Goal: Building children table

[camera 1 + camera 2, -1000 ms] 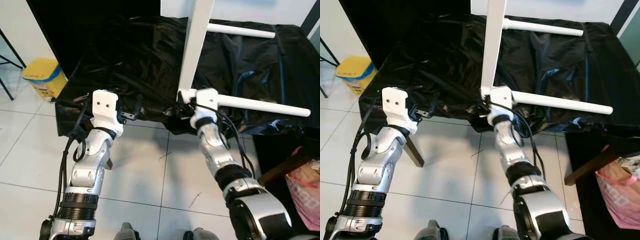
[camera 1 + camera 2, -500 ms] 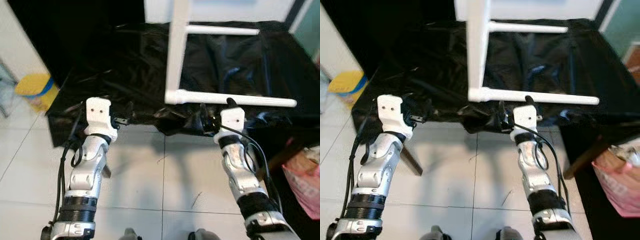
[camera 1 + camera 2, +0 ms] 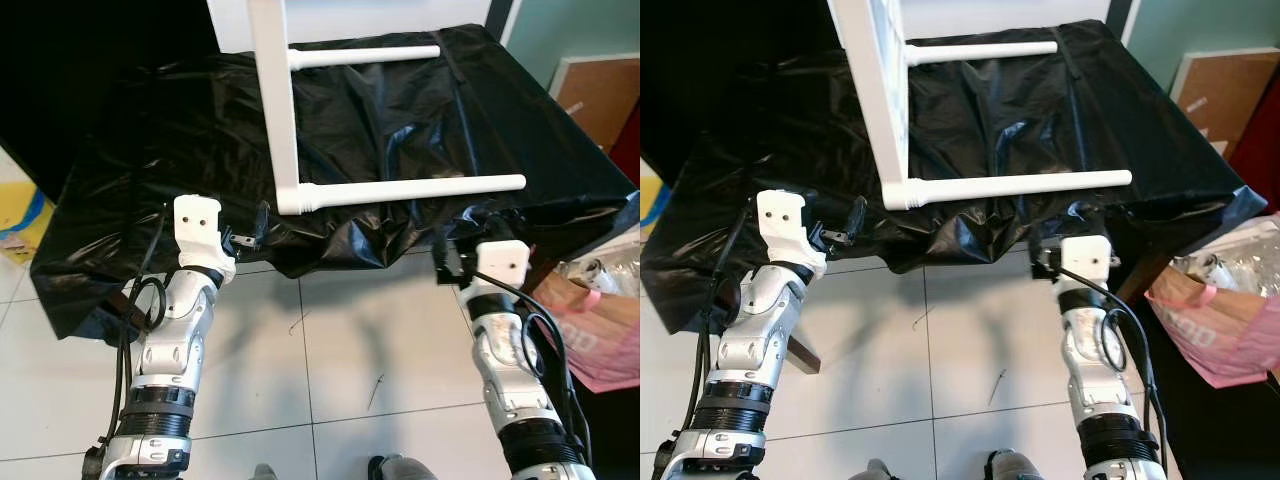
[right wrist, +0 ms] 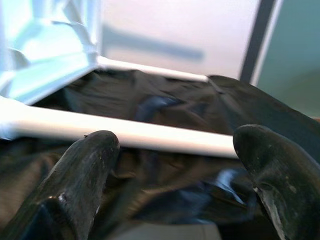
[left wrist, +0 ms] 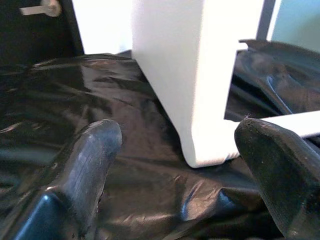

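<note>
Both grippers, left and right, spread wide and empty at the front edge of the black plastic-sheeted surface; the right should close squarely on the white round table leg.

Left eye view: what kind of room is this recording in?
Probably a home room used as an assembly spot. A table draped in black plastic sheet carries a white children's table frame on its side, above a white tiled floor. Both grippers, left and right, hover open at the edge.

White table frame on glossy black plastic sheet; pale grey floor tiles; pink bag; black fingers.
</note>
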Controlling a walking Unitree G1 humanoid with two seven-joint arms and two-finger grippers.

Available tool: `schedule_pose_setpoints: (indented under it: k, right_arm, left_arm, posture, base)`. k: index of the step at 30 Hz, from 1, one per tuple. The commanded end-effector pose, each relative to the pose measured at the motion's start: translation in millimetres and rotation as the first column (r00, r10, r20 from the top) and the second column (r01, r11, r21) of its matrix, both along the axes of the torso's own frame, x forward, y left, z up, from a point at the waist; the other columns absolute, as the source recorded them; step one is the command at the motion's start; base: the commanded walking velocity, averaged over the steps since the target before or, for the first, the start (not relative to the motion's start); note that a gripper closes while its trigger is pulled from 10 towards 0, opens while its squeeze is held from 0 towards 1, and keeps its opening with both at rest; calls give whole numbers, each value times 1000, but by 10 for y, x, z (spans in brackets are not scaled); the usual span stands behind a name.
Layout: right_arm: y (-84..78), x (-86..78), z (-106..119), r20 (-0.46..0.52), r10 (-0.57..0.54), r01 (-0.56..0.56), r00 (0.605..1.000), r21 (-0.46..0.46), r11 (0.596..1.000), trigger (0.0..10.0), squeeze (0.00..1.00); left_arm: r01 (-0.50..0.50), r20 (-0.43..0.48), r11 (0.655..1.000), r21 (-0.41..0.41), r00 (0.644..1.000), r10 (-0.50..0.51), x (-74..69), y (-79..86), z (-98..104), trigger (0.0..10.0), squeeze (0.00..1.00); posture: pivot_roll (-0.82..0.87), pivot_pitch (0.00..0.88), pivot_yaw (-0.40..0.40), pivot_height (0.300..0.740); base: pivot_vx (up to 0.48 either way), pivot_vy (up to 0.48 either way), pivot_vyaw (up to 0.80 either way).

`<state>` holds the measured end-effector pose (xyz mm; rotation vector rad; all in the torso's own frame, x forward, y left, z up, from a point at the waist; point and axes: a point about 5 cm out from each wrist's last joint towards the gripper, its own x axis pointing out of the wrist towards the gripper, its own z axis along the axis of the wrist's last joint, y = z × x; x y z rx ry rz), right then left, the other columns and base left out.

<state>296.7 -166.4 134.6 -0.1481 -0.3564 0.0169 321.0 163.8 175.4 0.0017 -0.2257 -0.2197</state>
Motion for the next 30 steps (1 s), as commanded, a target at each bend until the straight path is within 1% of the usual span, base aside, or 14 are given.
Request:
schedule_pose_setpoints:
  k: [1,5,7,12,14,16,20,23,30]
  right_arm:
    - [8,13,-2,-15,18,-18,1000,8,1000,10000,0]
    - [7,14,-1,-18,20,-20,1000,7,1000,10000,0]
    - [-1,10,-4,-24,24,-24,999,2,1000,10000,0]
    - [-59,-10,-31,-47,24,-24,999,-3,1000,10000,0]
    - [-108,-26,-43,-54,11,-11,998,4,1000,10000,0]
    - [-108,-26,-43,-54,11,-11,998,4,1000,10000,0]
    - [-170,-28,-29,-52,-11,12,999,20,1000,10000,0]
    - [-238,-15,-9,-49,-34,36,998,34,999,10000,0]
    - [-249,-17,-19,-56,-32,34,998,32,999,10000,0]
  left_arm:
    - [0,6,1000,-24,1000,0,-37,-12,-3,10000,0]
    - [1,7,1000,-28,1000,-1,-49,-20,-6,10000,0]
    - [11,10,1000,-26,1000,-10,-67,-35,-15,10000,0]
    - [29,10,999,-29,1000,-29,-114,-53,-42,10000,0]
    - [57,10,998,-29,998,-57,-148,-44,-49,10000,0]
    - [57,10,998,-29,998,-57,-148,-44,-49,10000,0]
    - [71,10,997,-23,997,-71,-165,-18,-44,10000,0]
    - [70,18,998,-5,997,-70,-161,55,-6,10000,0]
    - [65,20,998,3,998,-65,-161,101,5,10000,0]
  posture:
    - [-77,44,57,740]
    - [-77,44,57,740]
    - [-72,47,43,740]
    - [-63,51,19,740]
    - [-62,45,14,740]
    - [-62,45,14,740]
    - [-63,38,13,740]
    - [-64,27,13,740]
    - [-62,17,10,740]
  base:
    - [0,0,0]
    - [0,0,0]
    - [0,0,0]
    - [0,0,0]
    - [0,0,0]
    - [0,0,0]
    - [0,0,0]
    - [0,0,0]
    - [69,0,0]
